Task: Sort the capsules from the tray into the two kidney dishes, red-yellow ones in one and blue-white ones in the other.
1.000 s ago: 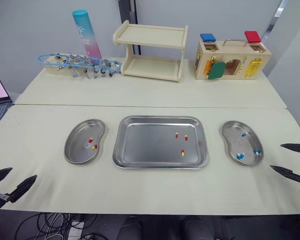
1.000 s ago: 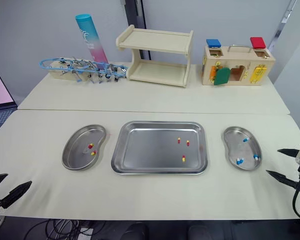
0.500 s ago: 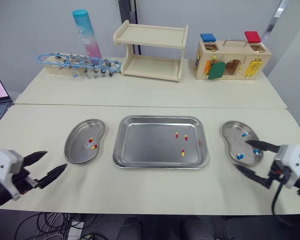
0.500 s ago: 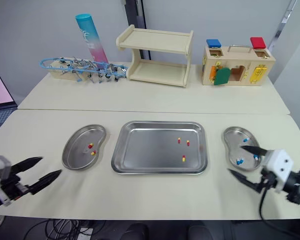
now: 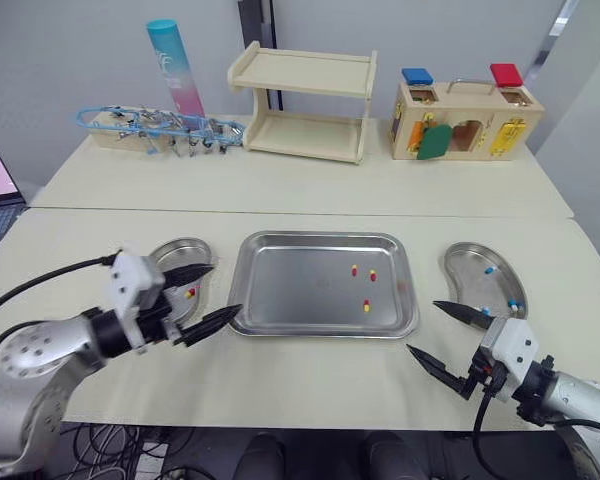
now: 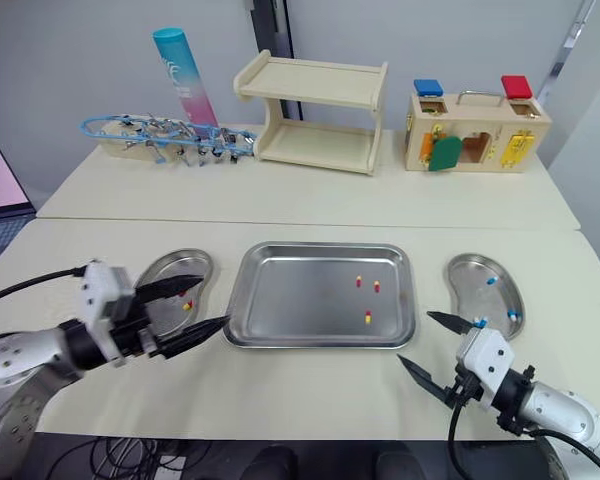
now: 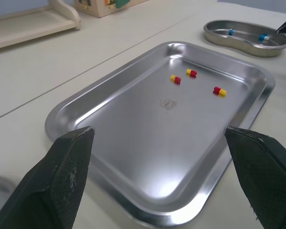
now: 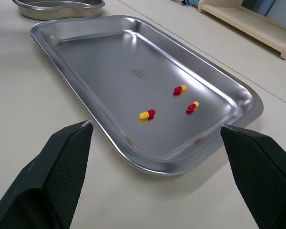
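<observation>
Both arms have swung in from the outer edges of the surface (image 5: 310, 385) since half a second ago, and now flank the tray (image 5: 290, 292). The left pincer (image 5: 227, 288) hangs spread wide, one finger over the left kidney dish (image 5: 173, 248) and the other pointing at the tray's left rim. Its forearm reaches in low from the near left. The right pincer (image 5: 422, 326) is also spread wide, just off the tray's near right corner and beside the right kidney dish (image 5: 472, 262), with its forearm lying low along the front edge.

Three red-yellow capsules (image 5: 365, 306) lie in the right half of the tray, well apart from the left pincer and nearer the right one. In each wrist view they sit between that arm's own fingers (image 7: 71, 171). More red-yellow ones lie in the left dish, and blue-white capsules (image 5: 488, 268) lie in the right dish.

The tray is polished steel, rectangular with rounded corners and a raised rim. Both dishes are shiny, bean-shaped metal. The fingers are black and tapered, with cross-hatched pads (image 8: 62, 167), and the surface is a matte cream.
</observation>
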You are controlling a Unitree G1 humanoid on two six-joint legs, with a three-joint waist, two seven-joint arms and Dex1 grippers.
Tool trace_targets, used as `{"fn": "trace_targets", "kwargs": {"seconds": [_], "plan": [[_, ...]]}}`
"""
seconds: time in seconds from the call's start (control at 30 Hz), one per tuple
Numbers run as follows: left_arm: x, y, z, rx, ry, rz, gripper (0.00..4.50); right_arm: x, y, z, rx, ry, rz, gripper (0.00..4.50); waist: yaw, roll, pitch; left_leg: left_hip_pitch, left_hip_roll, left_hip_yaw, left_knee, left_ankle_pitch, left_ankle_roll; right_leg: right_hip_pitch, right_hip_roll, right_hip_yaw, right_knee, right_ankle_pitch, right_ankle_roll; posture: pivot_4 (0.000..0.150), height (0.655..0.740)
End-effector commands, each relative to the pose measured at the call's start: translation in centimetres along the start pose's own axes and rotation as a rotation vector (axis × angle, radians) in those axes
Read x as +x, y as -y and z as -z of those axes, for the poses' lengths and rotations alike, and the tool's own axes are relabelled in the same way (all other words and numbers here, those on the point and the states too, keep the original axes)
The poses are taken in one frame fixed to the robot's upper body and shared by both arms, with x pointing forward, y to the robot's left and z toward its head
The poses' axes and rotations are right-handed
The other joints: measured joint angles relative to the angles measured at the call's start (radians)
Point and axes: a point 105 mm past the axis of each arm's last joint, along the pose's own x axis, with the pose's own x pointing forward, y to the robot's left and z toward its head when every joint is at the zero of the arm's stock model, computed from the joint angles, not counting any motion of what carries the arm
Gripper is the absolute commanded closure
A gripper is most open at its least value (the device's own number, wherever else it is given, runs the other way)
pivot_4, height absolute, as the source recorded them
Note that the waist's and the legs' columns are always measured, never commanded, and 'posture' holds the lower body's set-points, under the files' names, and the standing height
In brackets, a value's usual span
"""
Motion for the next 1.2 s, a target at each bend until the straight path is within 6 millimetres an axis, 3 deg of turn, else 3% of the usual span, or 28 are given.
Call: {"fn": "trace_targets", "kwargs": {"seconds": [0.03, 0.2, 0.3, 0.4, 0.77, 1.2], "plan": [[2.1, 0.6, 0.0, 0.015, -0.044, 0.04, 0.0, 0.0, 0.2, 0.3, -0.015, 0.018, 0.021, 0.02, 0.0, 0.0, 0.0, 0.0, 0.0, 0.0, 0.0, 0.0, 0.0, 0.0, 0.0, 0.0, 0.0, 0.0, 0.0, 0.15, 0.74], [5.5, 1.0, 0.2, -0.004, -0.026, 0.101, 0.0, -0.1, -0.2, 1.5, 0.004, 0.014, 0.034, 0.02, 0.0, 0.0, 0.0, 0.0, 0.0, 0.0, 0.0, 0.0, 0.0, 0.0, 0.0, 0.0, 0.0, 0.0, 0.0, 0.15, 0.74], [8.0, 1.5, 0.2, 0.007, -0.01, 0.126, 0.65, -0.3, -0.5, 2.0, 0.005, 0.015, 0.038, 0.0, 0.0, 0.0, 0.0, 0.0, 0.0, 0.0, 0.001, 0.0, 0.0, 0.0, 0.0, 0.0, 0.0, 0.0, 0.0, 0.15, 0.74], [9.9, 2.1, 0.4, 0.023, -0.005, 0.171, 1.58, -0.3, -0.8, 2.2, 0.004, 0.019, 0.048, 0.0, -0.001, 0.0, 0.0, 0.0, 0.0, 0.0, 0.001, 0.0, 0.0, 0.0, 0.0, 0.0, 0.0, 0.0, 0.0, 0.15, 0.74], [16.1, 1.4, 1.1, 0.139, -0.024, 0.329, 1.58, 0.6, -1.8, 1.6, 0.009, 0.041, 0.056, 0.0, 0.001, 0.0, 0.0, -0.001, -0.001, 0.0, 0.001, 0.0, 0.0, 0.0, 0.0, 0.0, 0.0, 0.0, 0.0, 0.15, 0.74], [20.3, 0.7, 2.2, 0.223, -0.082, 0.448, 1.58, 1.3, -1.9, -0.2, 0.041, 0.051, 0.109, 0.0, 0.0, 0.0, 0.0, -0.002, -0.001, 0.0, 0.002, 0.0, 0.0, -0.001, 0.0, 0.0, 0.0, 0.0, 0.0, 0.15, 0.74]]}}
